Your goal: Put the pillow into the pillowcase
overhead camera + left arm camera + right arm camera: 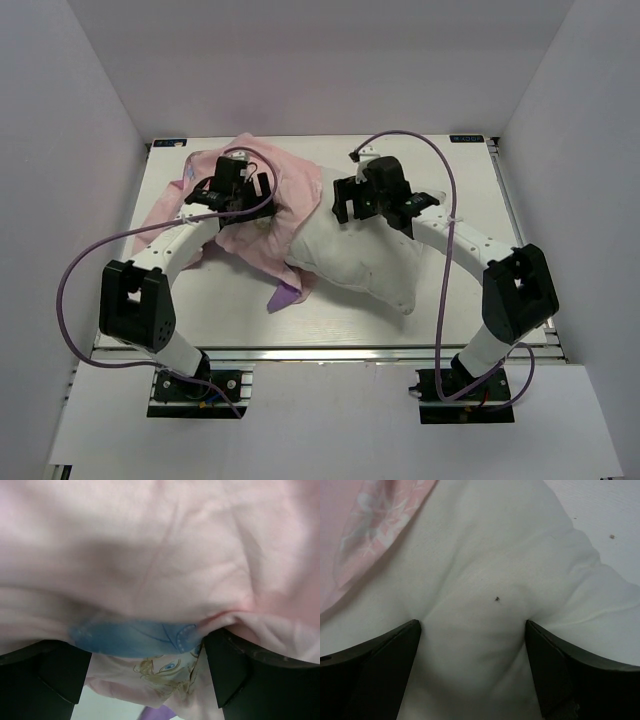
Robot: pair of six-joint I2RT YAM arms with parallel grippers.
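The white pillow [360,262] lies slantwise at the table's middle, its upper left end under the pillowcase [290,195], which lies crumpled pink side up with a purple corner [285,295] in front. My left gripper [235,190] is on the pillowcase. In the left wrist view its jaws stand wide apart, with pink cloth [160,555] and the princess print draped between the left gripper [147,665]. My right gripper [352,200] presses down on the pillow's upper part. Its jaws stand wide apart, and pillow [485,580] bulges between the right gripper [472,630].
The white table [230,310] has raised edges and white walls on three sides. Bare table shows beyond the pillow in the right wrist view [605,510]. Purple cables loop from both arms over the table's sides.
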